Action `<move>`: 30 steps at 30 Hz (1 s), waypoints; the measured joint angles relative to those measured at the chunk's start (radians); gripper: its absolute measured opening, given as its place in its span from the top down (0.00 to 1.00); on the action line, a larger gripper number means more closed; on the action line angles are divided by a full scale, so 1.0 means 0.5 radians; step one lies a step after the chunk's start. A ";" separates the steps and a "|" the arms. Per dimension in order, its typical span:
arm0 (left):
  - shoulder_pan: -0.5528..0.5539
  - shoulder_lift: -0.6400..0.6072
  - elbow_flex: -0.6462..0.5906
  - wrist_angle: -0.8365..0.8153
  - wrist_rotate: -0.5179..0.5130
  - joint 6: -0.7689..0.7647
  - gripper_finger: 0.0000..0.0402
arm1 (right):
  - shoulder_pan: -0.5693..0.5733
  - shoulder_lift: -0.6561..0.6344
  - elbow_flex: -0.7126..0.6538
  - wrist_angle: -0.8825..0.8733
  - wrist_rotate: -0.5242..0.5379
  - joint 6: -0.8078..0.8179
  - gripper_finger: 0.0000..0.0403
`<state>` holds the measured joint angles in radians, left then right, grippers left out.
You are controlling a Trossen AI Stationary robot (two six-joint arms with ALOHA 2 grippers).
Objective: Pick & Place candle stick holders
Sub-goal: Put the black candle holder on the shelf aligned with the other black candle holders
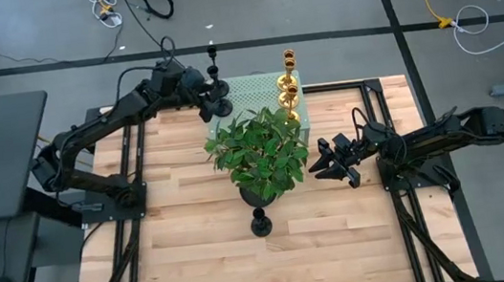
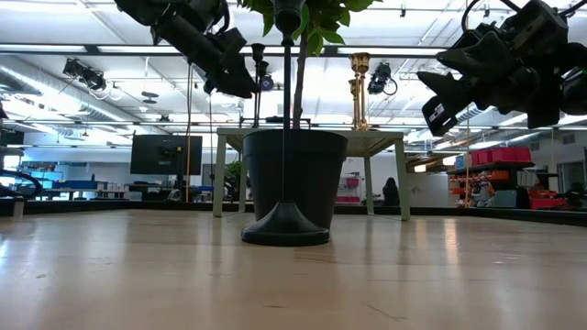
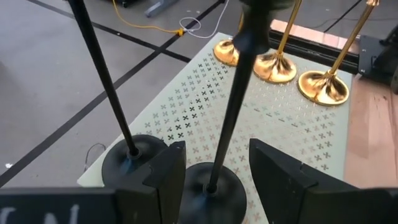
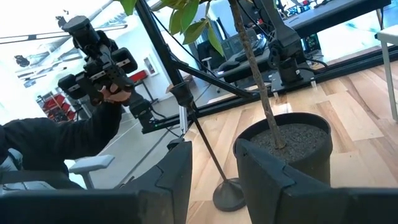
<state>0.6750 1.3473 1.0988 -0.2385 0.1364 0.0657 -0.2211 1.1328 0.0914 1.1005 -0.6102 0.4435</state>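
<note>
Left gripper (image 3: 211,171) fingers spread around black candlestick (image 3: 233,118); its top cut off.

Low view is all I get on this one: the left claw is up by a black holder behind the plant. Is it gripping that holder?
Observer: No. The left wrist view shows the left claw open, with one finger on each side of the black holder and neither touching its stem.
Operator: What is that holder standing on? The pot blocks it for me.
Observer: On a pale patterned raised stand at the table's far edge. A second black holder stands next to it, and three gold holders are at the stand's other end.
</note>
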 joint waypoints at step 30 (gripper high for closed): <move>-0.339 -0.574 -0.149 -0.995 -0.267 -0.357 0.55 | 0.000 -0.001 0.000 -0.064 0.002 -0.014 0.69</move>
<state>0.5055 1.0601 1.0242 -0.7361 0.0029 -0.1126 -0.2211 1.1324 0.0914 1.0687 -0.6094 0.4362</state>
